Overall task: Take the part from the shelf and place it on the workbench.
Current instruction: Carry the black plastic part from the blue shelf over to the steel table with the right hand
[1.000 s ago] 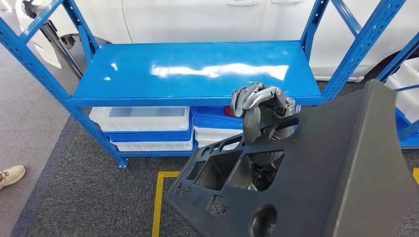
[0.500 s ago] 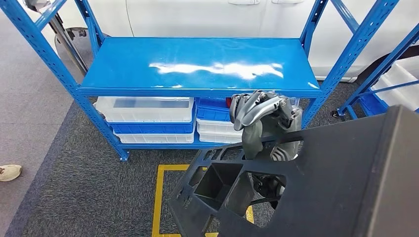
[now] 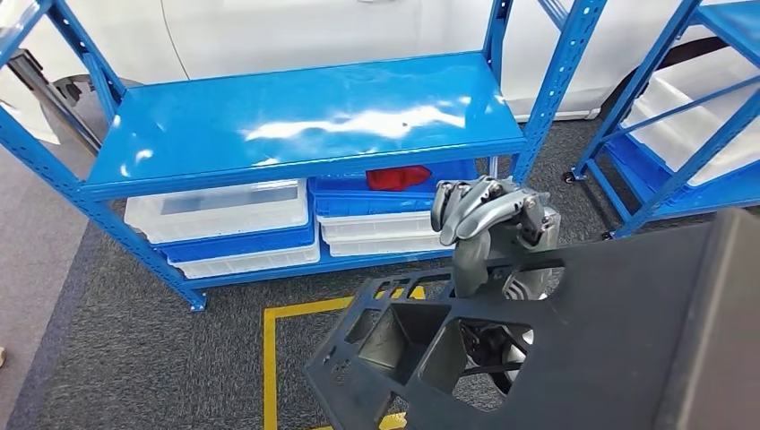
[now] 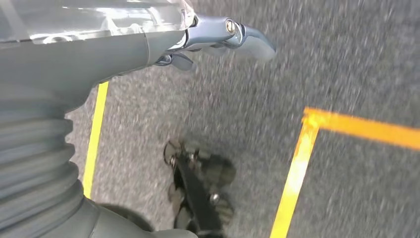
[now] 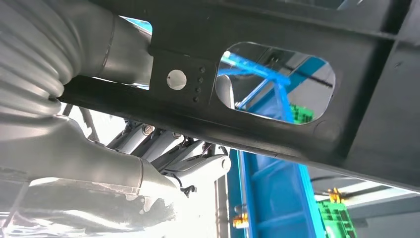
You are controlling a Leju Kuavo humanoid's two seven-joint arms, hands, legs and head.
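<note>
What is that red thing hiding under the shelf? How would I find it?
Find the big blue shelf in front of the white car. Look just below its shiny top board, at the stacked blue and white bins on the right side. The red thing lies on top of them, the one red piece among blue and white.

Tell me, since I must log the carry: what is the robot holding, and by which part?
The right hand grips the large black plastic part by a bar along its upper edge, beside the cut-out openings. The left hand holds nothing.
</note>
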